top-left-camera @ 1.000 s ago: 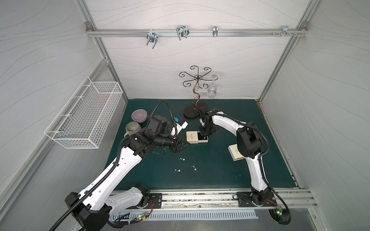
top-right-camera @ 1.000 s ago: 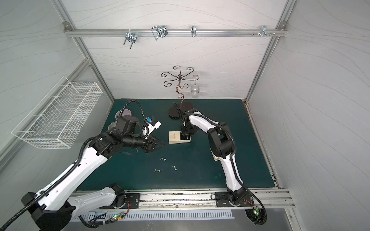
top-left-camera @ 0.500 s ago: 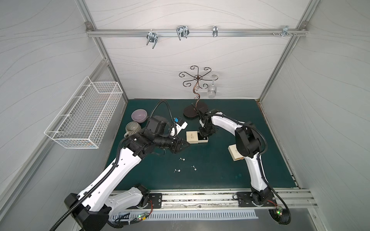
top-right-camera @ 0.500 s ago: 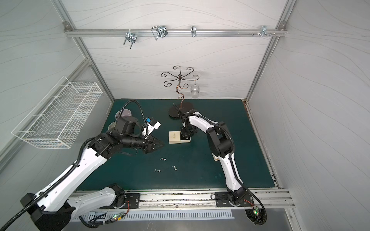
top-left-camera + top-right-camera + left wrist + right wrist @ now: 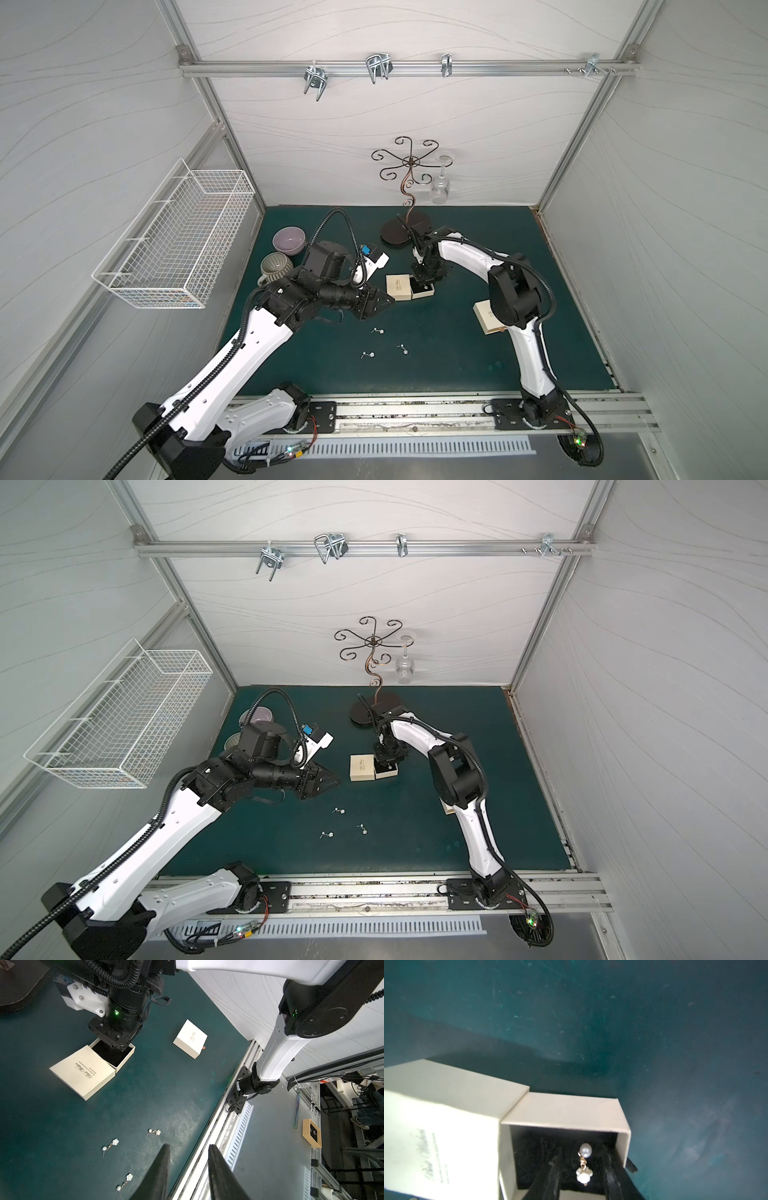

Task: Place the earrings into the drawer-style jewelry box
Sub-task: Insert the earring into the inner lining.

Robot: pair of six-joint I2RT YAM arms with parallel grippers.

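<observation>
closest in, three loose earrings (image 5: 377, 331) are lying on the mat (image 5: 457, 365) around 7 o'clock from the drawer-style jewelry box (image 5: 398, 286), with the left gripper (image 5: 189, 1146) hovering near its 8 o'clock, fingers (image 5: 162, 1167) spread on nothing; further back the right gripper (image 5: 423, 282) is sitting in the open drawer (image 5: 566, 1109), fingers (image 5: 554, 1172) parted either side of one earring (image 5: 584, 1167), not touching it. Guessing a finger could be snagging it on the way out and flicking it over the side. The right wrist view is showing that earring, both top views are showing it as a small white speck beside the gripper
</observation>
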